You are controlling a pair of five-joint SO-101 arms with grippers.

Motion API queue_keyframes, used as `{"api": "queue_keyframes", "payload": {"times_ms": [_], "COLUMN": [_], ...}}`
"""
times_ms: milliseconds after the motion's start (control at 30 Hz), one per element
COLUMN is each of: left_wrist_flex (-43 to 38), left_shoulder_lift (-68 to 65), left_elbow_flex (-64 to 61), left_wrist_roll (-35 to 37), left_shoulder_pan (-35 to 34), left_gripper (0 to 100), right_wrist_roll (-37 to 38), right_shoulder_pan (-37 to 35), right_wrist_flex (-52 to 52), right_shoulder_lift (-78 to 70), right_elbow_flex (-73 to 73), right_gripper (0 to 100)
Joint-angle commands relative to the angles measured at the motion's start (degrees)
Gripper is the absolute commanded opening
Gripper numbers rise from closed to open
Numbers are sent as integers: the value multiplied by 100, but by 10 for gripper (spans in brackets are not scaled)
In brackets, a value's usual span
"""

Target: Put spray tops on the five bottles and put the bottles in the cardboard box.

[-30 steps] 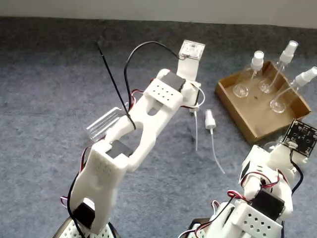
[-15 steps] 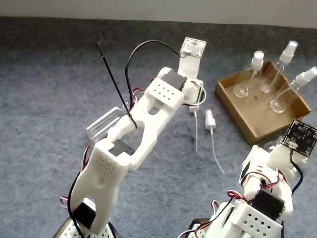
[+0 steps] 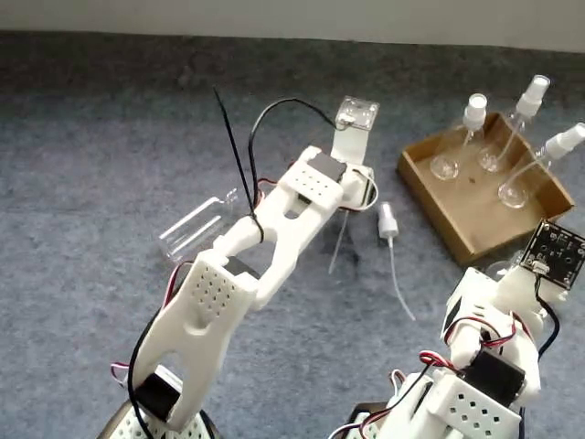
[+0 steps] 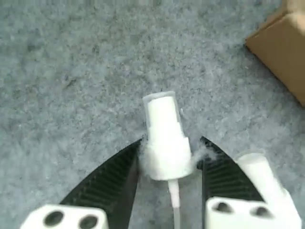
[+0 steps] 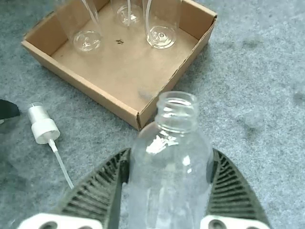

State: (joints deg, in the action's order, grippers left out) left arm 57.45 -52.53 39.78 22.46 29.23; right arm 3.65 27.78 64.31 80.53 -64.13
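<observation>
The left gripper (image 4: pixel 170 142) was part open around a white plastic spray top (image 4: pixel 162 119) at its ribbed collar, one black jaw on each side. The nozzle head pointed away from the wrist and the dip tube (image 3: pixel 339 243) ran back between the jaws. From above, that thin tube showed slanted below the gripper over the grey, carpet-like worktop (image 3: pixel 91 183).

The right gripper (image 5: pixel 169 160) was closed around the shoulders of a clear open bottle (image 5: pixel 169 157). The bottle's uncapped threaded neck pointed toward the cardboard box (image 5: pixel 119 102), and its lower body was cut off.

A second spray top (image 3: pixel 388 222) lay flat between the arms and just beside the box. Its head was toward the far edge and its tube trailed toward the near side.

Three capped bottles (image 3: pixel 516 128) stood upright in the box, and the right wrist view cut off their upper parts.

A bare bottle (image 3: pixel 192 229) lay on its side to the left, long axis diagonal, partly hidden behind the left arm.
</observation>
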Motion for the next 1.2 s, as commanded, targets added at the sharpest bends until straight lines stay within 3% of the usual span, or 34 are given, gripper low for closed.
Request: {"api": "queue_keyframes", "payload": {"times_ms": [0,267,433,733,1167], "left_wrist_flex": [-237,-211,-229,-132,2435], "left_shoulder_lift": [-31,-57,-48,233,2290], "left_elbow_flex": [259,259,259,242,242], "left_wrist_roll": [70,70,70,44,26], "left_shoulder_pan": [13,-4,-22,-13,-40], "left_gripper": [145,134,0,26,30], "right_wrist_roll": [-44,-44,-44,-44,-642], "right_shoulder_pan": [-4,-4,-4,-13,-154], "right_wrist_flex": [-171,-171,-171,-171,-171], "right_shoulder_lift": [84,84,84,84,84], "right_elbow_flex": [66,66,66,66,66], "right_gripper": [155,155,155,155,155]}}
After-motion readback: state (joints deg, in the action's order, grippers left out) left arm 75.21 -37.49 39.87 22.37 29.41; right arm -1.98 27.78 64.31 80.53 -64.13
